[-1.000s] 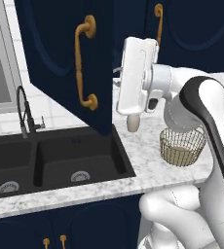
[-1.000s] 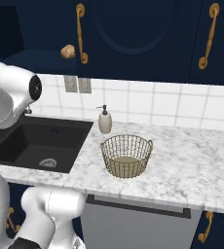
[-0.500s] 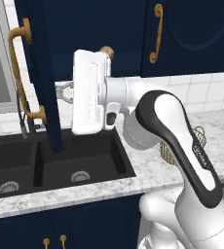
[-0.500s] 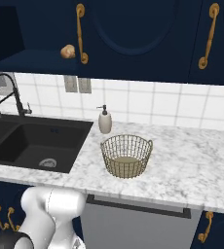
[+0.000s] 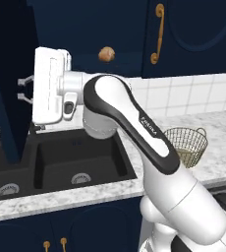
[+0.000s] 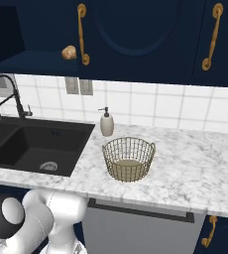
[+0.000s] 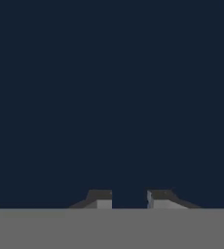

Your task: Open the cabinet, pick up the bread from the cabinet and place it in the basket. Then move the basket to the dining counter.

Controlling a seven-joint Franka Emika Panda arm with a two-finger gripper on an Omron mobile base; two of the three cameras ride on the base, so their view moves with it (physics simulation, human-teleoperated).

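The cabinet (image 5: 90, 29) stands with its left door (image 5: 4, 98) swung wide, edge-on at the left. The bread (image 5: 106, 53), a small golden roll, sits on the cabinet's lower shelf and appears again as the bread (image 6: 69, 52) beside a brass handle (image 6: 82, 34). My gripper (image 5: 22, 89) points left, right at the open door's inner face. In the hand view my gripper (image 7: 129, 200) faces flat navy panel, its tips a little apart with nothing between them. The basket (image 5: 186, 145) stands on the marble counter, right of my arm; the basket (image 6: 129, 158) is empty. The dining counter is out of view.
A black double sink (image 5: 61, 162) lies under my arm, with a black faucet (image 6: 7, 94) behind it. A cream soap dispenser (image 6: 106, 123) stands just behind the basket. Closed navy wall doors (image 6: 185, 34) hang right of the open shelf.
My hand swung left with the door, which now stands much wider, baring the bread on the shelf. The jaws have parted from shut to a small gap.
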